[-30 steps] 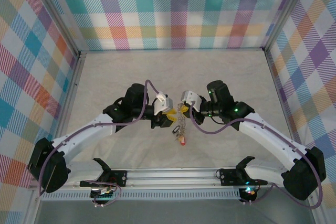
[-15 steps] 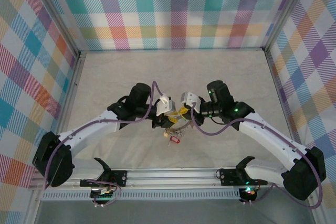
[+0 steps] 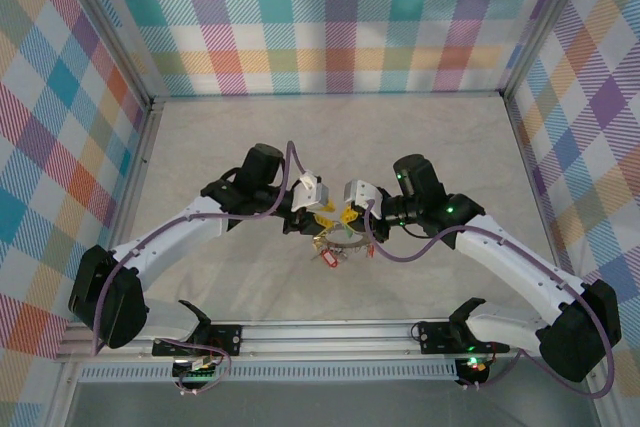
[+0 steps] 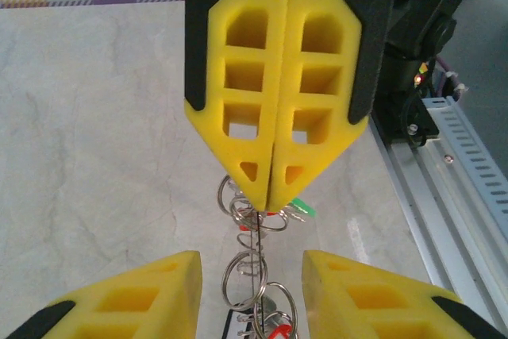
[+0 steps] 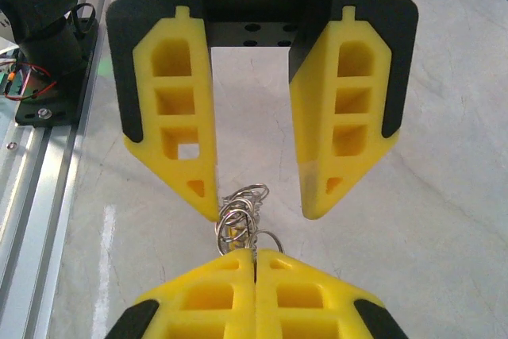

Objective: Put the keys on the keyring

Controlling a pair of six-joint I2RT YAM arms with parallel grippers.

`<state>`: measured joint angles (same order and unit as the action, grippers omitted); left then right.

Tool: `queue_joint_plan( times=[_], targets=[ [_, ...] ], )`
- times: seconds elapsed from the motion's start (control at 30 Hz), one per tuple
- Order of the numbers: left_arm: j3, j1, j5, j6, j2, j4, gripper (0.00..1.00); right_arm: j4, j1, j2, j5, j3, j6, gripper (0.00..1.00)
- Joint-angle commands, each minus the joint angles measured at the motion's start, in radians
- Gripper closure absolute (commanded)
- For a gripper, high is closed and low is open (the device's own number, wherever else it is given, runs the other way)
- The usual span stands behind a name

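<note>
Thin keyring (image 3: 341, 244) suspended, red-tagged keys (image 3: 326, 259) bunched beneath.

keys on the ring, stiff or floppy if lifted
Probably floppy: the keys hang on loose little rings along the keyring, so they would likely swing. Thin smooth metal, pinched at the right gripper tips, may pivot.

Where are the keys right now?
Top view, table centre: the keys are bunched just nearside of where the left gripper meets the right gripper, which pinches the keyring.

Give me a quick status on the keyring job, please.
Right gripper jaws shut on keyring. Left gripper jaws open around keys. No obstruction seen.
</note>
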<state>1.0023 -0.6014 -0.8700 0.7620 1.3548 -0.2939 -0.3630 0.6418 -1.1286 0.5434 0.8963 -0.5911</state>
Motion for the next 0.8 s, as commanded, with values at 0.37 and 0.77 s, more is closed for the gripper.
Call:
queue_joint_plan(
  times=[0.37, 0.77],
  targets=[
    [-0.014, 0.005, -0.072, -0.015, 0.024, 0.086, 0.62, -0.082, -0.001, 0.011, 0.053, 0.071, -0.174, 1.00],
    [-0.120, -0.042, 0.043, -0.105, -0.010, 0.272, 0.61, -0.021, -0.001, -0.011, 0.129, 0.072, -0.160, 1.00]
  ],
)
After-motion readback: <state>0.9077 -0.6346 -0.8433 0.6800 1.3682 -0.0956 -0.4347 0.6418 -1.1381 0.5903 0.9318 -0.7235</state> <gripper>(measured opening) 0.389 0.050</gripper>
